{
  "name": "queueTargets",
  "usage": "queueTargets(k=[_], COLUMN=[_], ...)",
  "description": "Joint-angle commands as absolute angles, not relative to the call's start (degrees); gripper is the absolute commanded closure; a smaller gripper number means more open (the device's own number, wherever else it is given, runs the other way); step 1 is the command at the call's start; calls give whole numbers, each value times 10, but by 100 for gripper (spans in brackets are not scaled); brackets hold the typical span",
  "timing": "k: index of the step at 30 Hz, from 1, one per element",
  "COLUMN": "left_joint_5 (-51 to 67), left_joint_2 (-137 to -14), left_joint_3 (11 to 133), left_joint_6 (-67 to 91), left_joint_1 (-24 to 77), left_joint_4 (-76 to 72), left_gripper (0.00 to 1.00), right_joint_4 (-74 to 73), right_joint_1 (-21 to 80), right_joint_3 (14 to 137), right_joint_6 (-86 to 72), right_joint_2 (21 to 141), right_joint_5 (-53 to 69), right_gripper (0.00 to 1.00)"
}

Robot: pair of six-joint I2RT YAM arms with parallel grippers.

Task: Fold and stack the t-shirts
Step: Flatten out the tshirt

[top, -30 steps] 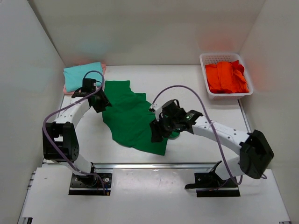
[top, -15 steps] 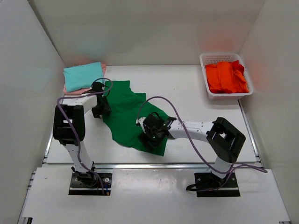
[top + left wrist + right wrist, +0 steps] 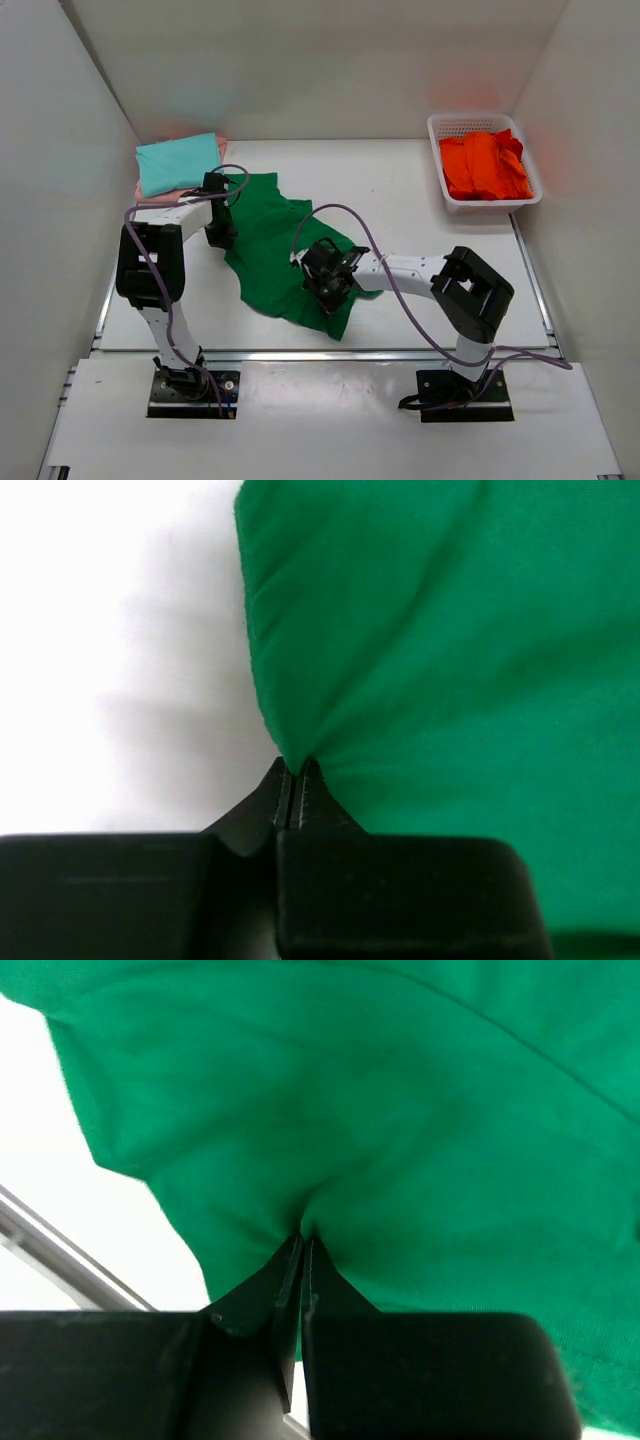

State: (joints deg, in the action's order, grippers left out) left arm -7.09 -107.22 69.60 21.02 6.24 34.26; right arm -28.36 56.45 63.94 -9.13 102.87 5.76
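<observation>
I'm pinching the dark green t-shirt, spread mid-table, with both claws fully closed. The left gripper is clamping its 9 o'clock edge and the right gripper a 5 o'clock fold. The purple cable is looping over the cloth. The teal t-shirt is lying at 10 o'clock, and the orange-red t-shirt is filling the basket at 2 o'clock.
</observation>
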Motion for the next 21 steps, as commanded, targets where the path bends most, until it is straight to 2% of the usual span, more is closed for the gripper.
queueTargets(k=[1, 9, 12, 15, 18, 21], left_joint_5=[-35, 17, 106, 132, 135, 130], left_joint_2=[-1001, -905, -846, -812, -804, -771], left_joint_3=[716, 845, 903, 973, 1101, 1138], left_joint_6=[200, 206, 266, 309, 321, 343], left_joint_1=[49, 49, 28, 41, 58, 56], left_joint_4=[391, 465, 425, 395, 404, 380], left_gripper=[100, 100, 100, 100, 100, 100], right_joint_4=[-366, -402, -406, -460, -498, -486], right_joint_1=[544, 490, 481, 470, 482, 490], right_joint_3=[646, 737, 777, 859, 943, 975], right_joint_6=[-103, -113, -140, -139, -142, -143], right_joint_2=[1007, 839, 777, 751, 702, 654], right_joint_5=[88, 141, 171, 127, 27, -48], right_gripper=[100, 100, 100, 100, 100, 100])
